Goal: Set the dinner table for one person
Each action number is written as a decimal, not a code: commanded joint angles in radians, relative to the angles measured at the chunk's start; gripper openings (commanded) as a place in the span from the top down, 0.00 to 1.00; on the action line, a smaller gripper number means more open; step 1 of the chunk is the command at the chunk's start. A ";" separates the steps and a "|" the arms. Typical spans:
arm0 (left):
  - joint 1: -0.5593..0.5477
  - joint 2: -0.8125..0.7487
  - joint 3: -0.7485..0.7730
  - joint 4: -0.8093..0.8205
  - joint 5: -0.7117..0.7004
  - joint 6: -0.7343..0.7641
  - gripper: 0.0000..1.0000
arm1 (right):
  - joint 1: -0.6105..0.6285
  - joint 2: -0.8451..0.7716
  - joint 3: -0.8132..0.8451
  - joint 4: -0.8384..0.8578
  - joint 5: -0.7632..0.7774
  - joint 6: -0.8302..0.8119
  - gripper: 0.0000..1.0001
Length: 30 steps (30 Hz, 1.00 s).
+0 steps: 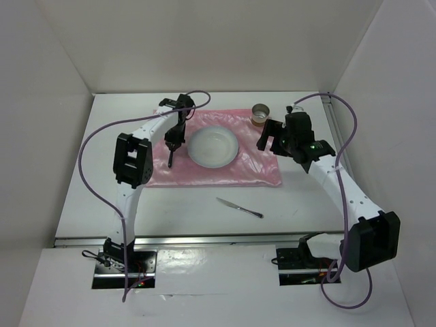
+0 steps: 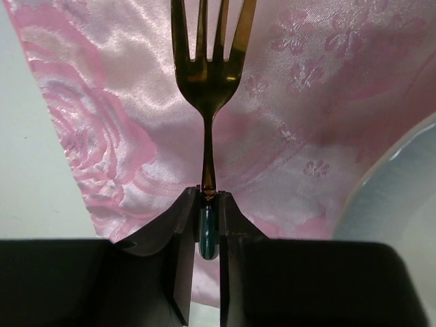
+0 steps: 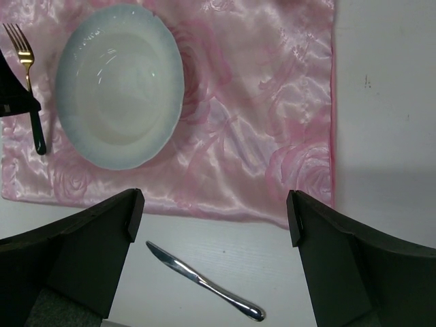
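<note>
Two arms reach over a large flat white rectangular desk [image 1: 177, 211] with aluminium rails on its edges. It spans the whole top view between the white walls and carries everything else.

Pink shiny rectangular fabric mat [image 1: 252, 167] with a rose pattern: lies flat in the middle of the desk, toward the far side.

White round shallow ceramic plate [image 1: 213, 146]: sits on the mat, at about the mat's centre, nothing in it.

Right claw [image 3: 214, 208]: fingers spread wide, nothing between them. It hangs above the right part of the mat, looking down on plate and knife.

Left claw [image 2: 208, 225]: clamped on the dark handle end of the fork, over the left part of the mat, just left of the plate.

Silver metal table knife [image 3: 204, 283]: lies on bare desk on the near side of the mat, apart from it, set diagonally.

Fork with gold tines and dark handle [image 2: 208, 68]: tines point away from the left claw, over the mat beside the plate and not touching it. Whether it rests on the fabric I cannot tell.

Small round brown cup [image 1: 260, 112]: upright at the mat's far edge, far-right of the plate, near the right claw.
</note>
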 commanded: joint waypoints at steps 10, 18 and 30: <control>0.028 0.082 0.051 -0.059 0.011 -0.022 0.72 | 0.258 0.071 -0.104 -0.012 0.111 0.022 0.01; 0.028 0.009 0.051 -0.059 0.002 -0.022 0.34 | 0.423 0.031 -0.269 -0.061 0.089 0.140 0.22; 0.028 -0.249 0.007 -0.055 -0.014 -0.087 0.33 | 0.470 0.186 -0.280 -0.021 0.019 0.039 0.33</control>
